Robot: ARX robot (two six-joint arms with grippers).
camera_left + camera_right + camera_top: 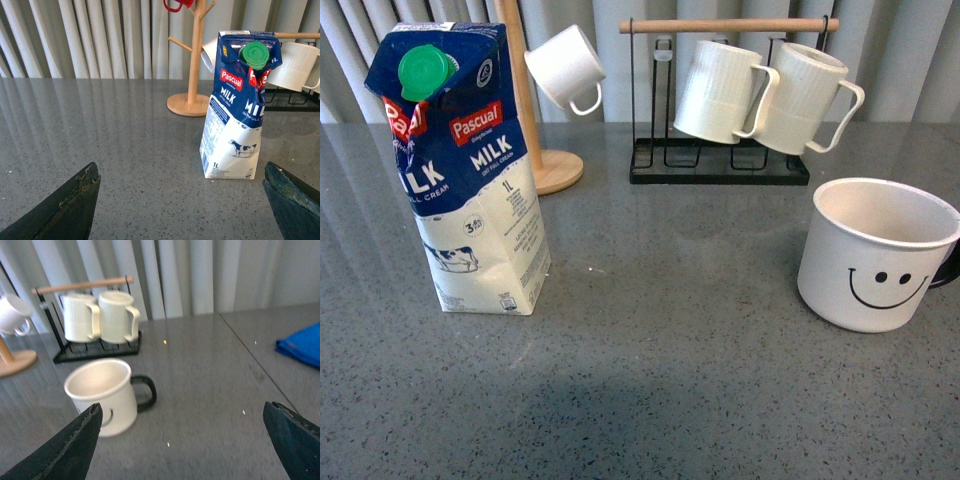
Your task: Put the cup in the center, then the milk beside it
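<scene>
The cup (878,252), a wide white mug with a black smiley face and black handle, stands upright at the right of the grey table. It also shows in the right wrist view (103,395), just beyond one open finger. The milk (465,170), a blue-and-white Pascual carton with a green cap, stands upright at the left. It shows in the left wrist view (239,104), ahead of the gripper and toward one finger. My left gripper (182,202) is open and empty. My right gripper (182,442) is open and empty. Neither arm shows in the front view.
A black wire rack (720,160) with a wooden bar holds two ribbed white mugs (722,90) at the back. A wooden mug tree (535,150) holds a small white cup (566,68). A blue cloth (302,346) lies far to one side in the right wrist view.
</scene>
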